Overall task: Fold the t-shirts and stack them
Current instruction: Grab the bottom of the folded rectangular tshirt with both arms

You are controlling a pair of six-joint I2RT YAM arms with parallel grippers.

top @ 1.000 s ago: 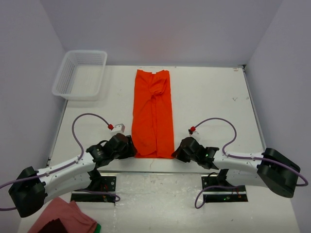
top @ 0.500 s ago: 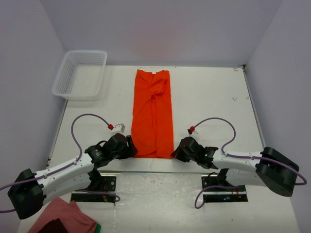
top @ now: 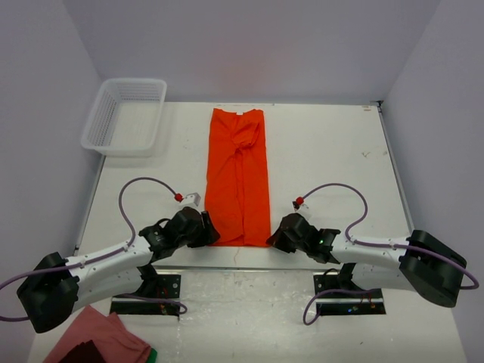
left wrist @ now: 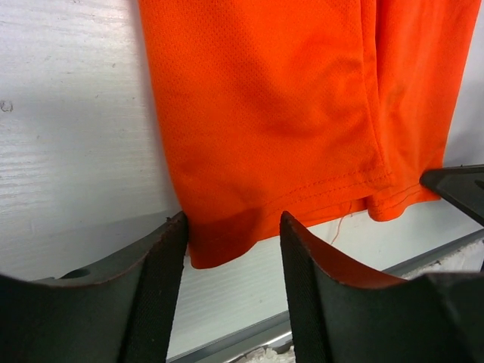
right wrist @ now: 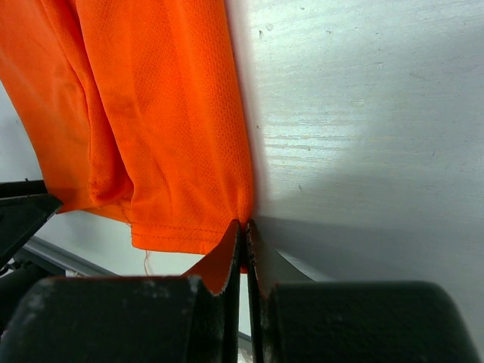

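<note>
While right gripper (right wrist: 243, 224) pinches t-shirt (right wrist: 166, 113) hem corner, left gripper (left wrist: 233, 221) straddles other.

Bright even light, soft grey shadows, blurred near foreground in wrist views.

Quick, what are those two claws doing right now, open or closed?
Left gripper: open, straddling the hem of the t-shirt.
Right gripper: closed, pinching the t-shirt's corner.

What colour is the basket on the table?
White. The basket shows best in the top external view.
</note>
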